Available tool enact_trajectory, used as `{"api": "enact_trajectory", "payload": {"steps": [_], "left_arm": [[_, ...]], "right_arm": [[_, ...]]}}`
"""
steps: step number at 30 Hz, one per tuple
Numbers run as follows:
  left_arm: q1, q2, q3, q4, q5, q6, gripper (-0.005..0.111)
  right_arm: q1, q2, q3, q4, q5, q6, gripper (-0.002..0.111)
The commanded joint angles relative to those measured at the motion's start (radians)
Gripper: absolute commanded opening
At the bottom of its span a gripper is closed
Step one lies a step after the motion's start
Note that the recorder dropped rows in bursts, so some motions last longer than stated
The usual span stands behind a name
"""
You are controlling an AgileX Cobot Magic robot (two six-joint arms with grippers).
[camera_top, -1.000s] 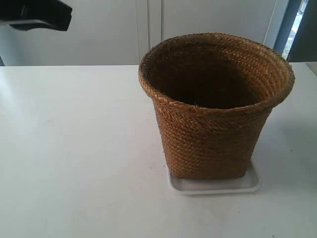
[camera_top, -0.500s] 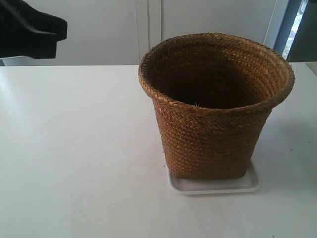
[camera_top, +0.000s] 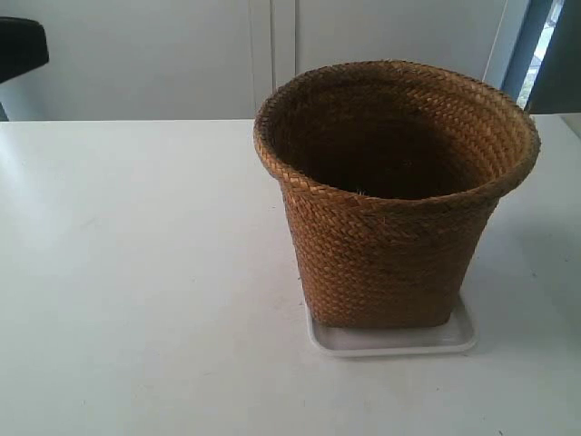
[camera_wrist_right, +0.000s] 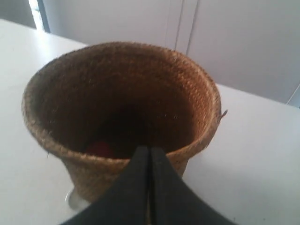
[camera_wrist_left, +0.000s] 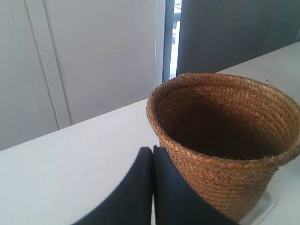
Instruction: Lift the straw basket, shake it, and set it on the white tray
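Nearest to me in the exterior view, I am looking at the bare white table (camera_top: 136, 300), matte and faintly scuffed. Right of its middle I am seeing the white tray (camera_top: 390, 343), and the straw basket (camera_top: 381, 263) is standing upright on it, with the tray's near lip and right corner peeking out beyond the basket's base.

Both wrist views are looking down on the basket from above its rim. The left gripper (camera_wrist_left: 152, 159) is showing its fingers pressed together on nothing, and the right gripper (camera_wrist_right: 149, 157) is likewise closed and empty. Neither is touching the straw.

I am judging the placing step as done, since the basket is sitting square and level. The next move, as I am reading it, is calling only for keeping both arms clear of the flared rim so nothing tips.

Farther back, a dark part of the arm at the exterior view's left (camera_top: 18, 45) is hanging above the table's far edge. Behind it, pale panelled doors (camera_top: 182, 54) are closing off the room, with a bright window strip (camera_top: 545, 45) at far right.
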Motion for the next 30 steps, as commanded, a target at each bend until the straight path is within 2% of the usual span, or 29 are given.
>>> {"api": "enact_trajectory", "payload": {"steps": [1, 19, 26, 28, 29, 30], "left_arm": [[0.0, -0.009, 0.007, 0.009, 0.053, 0.005, 0.0], [0.0, -0.009, 0.007, 0.009, 0.062, 0.009, 0.0], [0.0, -0.015, 0.007, 0.043, 0.071, 0.069, 0.0], [0.0, -0.038, 0.007, 0.056, 0.122, 0.069, 0.0], [0.004, -0.056, 0.009, 0.056, 0.22, 0.063, 0.0], [0.018, -0.062, 0.016, 0.053, 0.237, 0.063, 0.0]], "right_arm": [[-0.001, -0.015, 0.006, 0.006, 0.101, -0.011, 0.0], [-0.001, -0.015, 0.006, 0.006, 0.105, -0.011, 0.0], [-0.001, -0.015, 0.006, 0.006, 0.105, -0.011, 0.0], [-0.001, -0.015, 0.006, 0.006, 0.105, -0.011, 0.0], [-0.001, -0.015, 0.006, 0.006, 0.105, -0.011, 0.0], [-0.001, -0.015, 0.006, 0.006, 0.105, -0.011, 0.0]]}}
